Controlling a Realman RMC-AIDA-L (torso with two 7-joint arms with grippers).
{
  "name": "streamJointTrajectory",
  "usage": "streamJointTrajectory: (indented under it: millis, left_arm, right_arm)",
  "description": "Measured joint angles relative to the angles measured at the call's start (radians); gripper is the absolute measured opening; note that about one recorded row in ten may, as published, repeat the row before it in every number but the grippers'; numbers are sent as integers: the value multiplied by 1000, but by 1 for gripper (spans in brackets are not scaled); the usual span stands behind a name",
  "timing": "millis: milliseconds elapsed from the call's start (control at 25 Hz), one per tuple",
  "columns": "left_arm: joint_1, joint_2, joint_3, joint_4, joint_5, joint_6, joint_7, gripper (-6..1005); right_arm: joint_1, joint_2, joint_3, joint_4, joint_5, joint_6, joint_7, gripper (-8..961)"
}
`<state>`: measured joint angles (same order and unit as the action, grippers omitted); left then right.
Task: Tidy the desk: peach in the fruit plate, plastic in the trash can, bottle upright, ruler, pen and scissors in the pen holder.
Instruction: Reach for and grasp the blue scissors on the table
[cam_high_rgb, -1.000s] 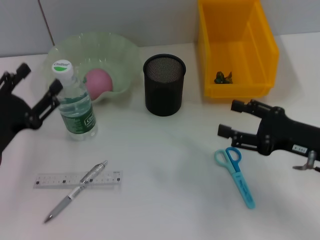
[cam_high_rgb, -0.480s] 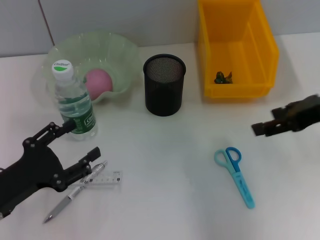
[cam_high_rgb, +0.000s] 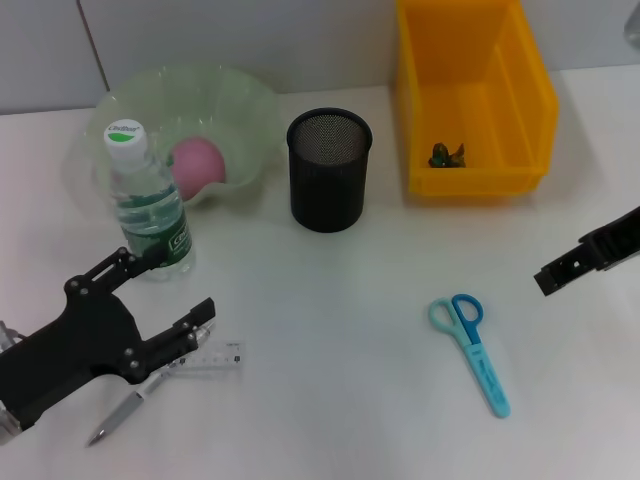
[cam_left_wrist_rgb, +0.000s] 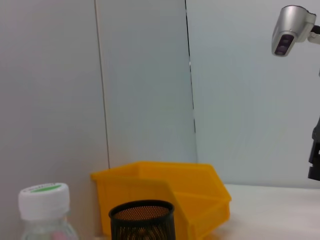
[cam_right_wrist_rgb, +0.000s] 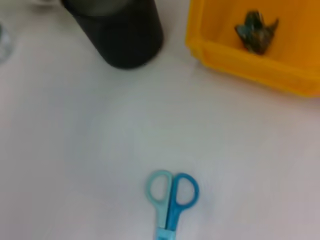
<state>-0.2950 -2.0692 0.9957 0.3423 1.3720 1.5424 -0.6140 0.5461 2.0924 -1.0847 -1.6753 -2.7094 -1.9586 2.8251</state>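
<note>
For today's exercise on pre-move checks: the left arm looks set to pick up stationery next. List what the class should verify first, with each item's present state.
1. Clear plastic water bottle upright: ok.
2. Pink peach in pale green fruit plate: ok.
3. Crumpled plastic scrap in yellow bin: ok.
4. Left gripper open above transparent ruler and silver pen: ok.
5. Black mesh pen holder upright, mouth unobstructed: ok.
6. Blue scissors stowed: not ok, lying on table; right gripper is apart from them.
</note>
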Motion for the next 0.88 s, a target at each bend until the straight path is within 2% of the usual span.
streamJointTrajectory:
  millis: [200,360,600,880]
  left_arm:
    - [-8,2,7,-9,1,-11,0,786]
    - [-12,1,19,-8,1,-15,-2,786]
    - [-12,1,19,-8,1,-16,-3,786]
    - [-14,3,20,-5,1,-19,0,786]
  right_arm:
    - [-22,-4,-96,76,52,77,113,830]
    - [-24,-1,-108,80,60,93,133,830]
    - [48,-1,-85,255,67,132,137,827]
    - [113,0,-106,332,63,153,137,822]
